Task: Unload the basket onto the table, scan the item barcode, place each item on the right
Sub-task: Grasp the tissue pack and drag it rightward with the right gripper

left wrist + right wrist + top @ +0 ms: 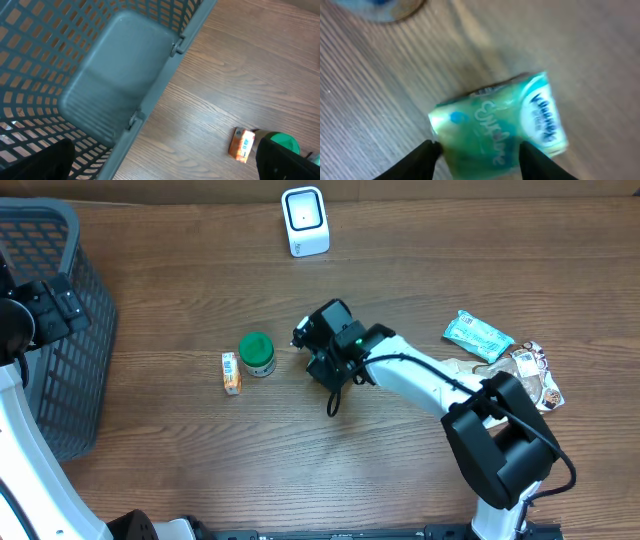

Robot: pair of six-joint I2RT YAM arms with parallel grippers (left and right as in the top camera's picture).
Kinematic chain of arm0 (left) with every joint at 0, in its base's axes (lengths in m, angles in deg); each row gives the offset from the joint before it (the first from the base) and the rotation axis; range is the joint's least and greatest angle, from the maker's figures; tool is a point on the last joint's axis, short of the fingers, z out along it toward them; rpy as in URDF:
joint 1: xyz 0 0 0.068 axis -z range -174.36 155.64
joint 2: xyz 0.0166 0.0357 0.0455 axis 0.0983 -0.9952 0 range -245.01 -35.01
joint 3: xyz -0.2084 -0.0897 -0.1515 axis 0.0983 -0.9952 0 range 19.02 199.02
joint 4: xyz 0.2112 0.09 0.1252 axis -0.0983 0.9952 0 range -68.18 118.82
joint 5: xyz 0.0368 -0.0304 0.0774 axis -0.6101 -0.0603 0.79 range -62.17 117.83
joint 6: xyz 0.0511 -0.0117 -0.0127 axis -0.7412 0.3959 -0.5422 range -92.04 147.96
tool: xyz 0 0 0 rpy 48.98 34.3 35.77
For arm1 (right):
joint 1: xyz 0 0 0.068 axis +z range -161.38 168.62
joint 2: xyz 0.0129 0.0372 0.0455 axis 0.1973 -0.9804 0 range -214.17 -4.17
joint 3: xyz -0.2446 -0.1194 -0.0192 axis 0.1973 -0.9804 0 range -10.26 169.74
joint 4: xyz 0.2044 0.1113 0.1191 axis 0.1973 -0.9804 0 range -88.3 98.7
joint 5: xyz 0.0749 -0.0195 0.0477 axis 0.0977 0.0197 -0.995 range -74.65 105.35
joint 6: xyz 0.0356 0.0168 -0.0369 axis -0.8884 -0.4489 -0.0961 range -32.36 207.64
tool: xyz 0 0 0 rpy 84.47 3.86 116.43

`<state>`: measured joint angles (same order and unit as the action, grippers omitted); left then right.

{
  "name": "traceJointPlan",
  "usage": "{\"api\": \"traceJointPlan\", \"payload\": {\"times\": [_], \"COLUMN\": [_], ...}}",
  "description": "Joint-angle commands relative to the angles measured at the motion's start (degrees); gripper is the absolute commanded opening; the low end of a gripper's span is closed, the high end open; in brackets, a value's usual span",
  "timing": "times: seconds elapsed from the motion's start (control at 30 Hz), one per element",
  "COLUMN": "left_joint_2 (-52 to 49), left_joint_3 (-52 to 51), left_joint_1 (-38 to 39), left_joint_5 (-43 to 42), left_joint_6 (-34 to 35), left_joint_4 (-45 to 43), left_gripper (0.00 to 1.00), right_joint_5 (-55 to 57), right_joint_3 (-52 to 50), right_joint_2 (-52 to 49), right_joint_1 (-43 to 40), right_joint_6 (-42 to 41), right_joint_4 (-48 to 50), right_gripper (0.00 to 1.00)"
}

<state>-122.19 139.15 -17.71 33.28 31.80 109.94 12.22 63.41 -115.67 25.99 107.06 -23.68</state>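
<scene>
A green tissue pack (495,120) with white script fills the right wrist view, blurred, just above the wood table. My right gripper (479,147) has one black finger against the pack's left edge and the other over its face. From overhead the right gripper (318,345) is at mid table and hides the pack. The white scanner (305,220) stands upright at the table's far edge. My left gripper (162,165) is wide open with nothing in it, hanging over the basket's rim (150,100).
A green-lidded can (257,353) and a small orange carton (231,372) sit left of the right gripper. A teal packet (478,336) and a snack packet (530,370) lie at the right. The grey basket (60,240) fills the left edge.
</scene>
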Motion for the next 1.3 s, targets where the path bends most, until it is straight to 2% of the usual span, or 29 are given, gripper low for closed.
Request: {"api": "traceJointPlan", "payload": {"times": [0.0, 0.03, 0.1, 0.17, 0.27, 0.37, 0.47, 0.63, 0.7, 0.83, 1.03, 1.27], "left_joint_2": [-0.2, -0.2, -0.2, -0.2, -0.2, -0.2, -0.2, -0.2, -0.2, -0.2, -0.2, -0.2], "left_joint_3": [0.8, 0.8, 0.8, 0.8, 0.8, 0.8, 0.8, 0.8, 0.8, 0.8, 0.8, 0.8], "left_joint_1": [-0.2, -0.2, -0.2, -0.2, -0.2, -0.2, -0.2, -0.2, -0.2, -0.2, -0.2, -0.2], "left_joint_5": [0.5, 0.5, 0.5, 0.5, 0.5, 0.5, 0.5, 0.5, 0.5, 0.5, 0.5, 0.5], "left_joint_6": [-1.1, -1.1, -1.1, -1.1, -1.1, -1.1, -1.1, -1.1, -1.1, -1.1, -1.1, -1.1], "left_joint_4": [-0.1, -0.1, -0.1, -0.1, -0.1, -0.1, -0.1, -0.1, -0.1, -0.1, -0.1, -0.1], "left_gripper": [1.00, 1.00, 0.99, 1.00, 1.00, 1.00, 1.00, 1.00, 1.00, 1.00, 0.99, 1.00], "right_joint_5": [0.5, 0.3, -2.4, -4.7, -4.5, -4.5, -4.5, -4.6, -4.4, -1.5, -1.6, -4.4], "right_joint_3": [4.1, 4.7, 5.0, 4.7, 3.0, 2.3, 2.3, 2.3, 2.3, 2.4, 3.5, 9.1], "right_joint_2": [4.5, 4.6, 4.6, 4.3, 3.6, 1.7, -0.5, -2.7, -3.4, -3.6, -3.5, -0.9], "right_joint_1": [0.3, 0.4, 0.4, 0.4, 0.7, 1.3, 2.0, 2.8, 3.0, 2.9, 2.1, 2.0], "right_joint_6": [2.6, -0.8, -10.1, -22.3, -41.3, -52.5, -58.8, -60.1, -60.0, -59.5, -50.6, -44.5], "right_joint_4": [0.6, 1.0, 2.4, 3.7, 5.8, 7.1, 7.9, 8.2, 6.7, 2.3, -2.8, -9.4], "right_gripper": [0.55, 0.54, 0.46, 0.23, 0.04, 0.04, 0.04, 0.06, 0.11, 0.11, 0.14, 0.20]}}
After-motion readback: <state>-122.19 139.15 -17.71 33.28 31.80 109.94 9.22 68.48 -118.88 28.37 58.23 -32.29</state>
